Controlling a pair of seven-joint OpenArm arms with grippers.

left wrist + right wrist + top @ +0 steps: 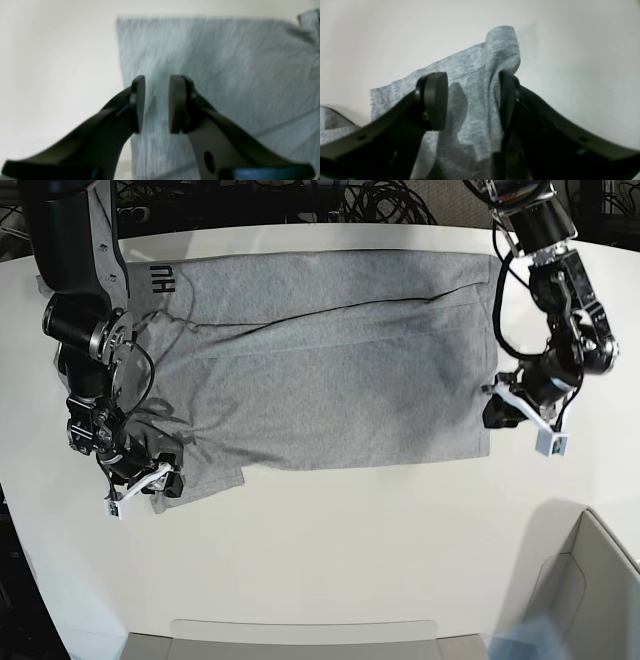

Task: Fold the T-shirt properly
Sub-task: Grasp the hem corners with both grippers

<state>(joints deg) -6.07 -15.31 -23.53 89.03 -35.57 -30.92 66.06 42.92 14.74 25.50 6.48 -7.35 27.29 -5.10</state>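
Observation:
The heather-grey T-shirt (330, 370) lies spread across the white table (330, 550). Its far strip is folded over, and dark lettering (160, 277) shows at the far left corner. My left gripper (495, 412) is at the shirt's right edge. In the left wrist view the left gripper (157, 102) is open by a narrow gap, with nothing between the pads and flat cloth (225, 62) beneath. My right gripper (165, 480) is at the near-left sleeve. In the right wrist view the right gripper (471, 100) is open wide, straddling a raised ridge of sleeve cloth (480, 62) that leans against one finger (507, 100).
A pale open box (590, 580) stands at the near right corner. A flat grey tray edge (300, 635) runs along the near side. Dark cables (390, 200) lie beyond the table's far edge.

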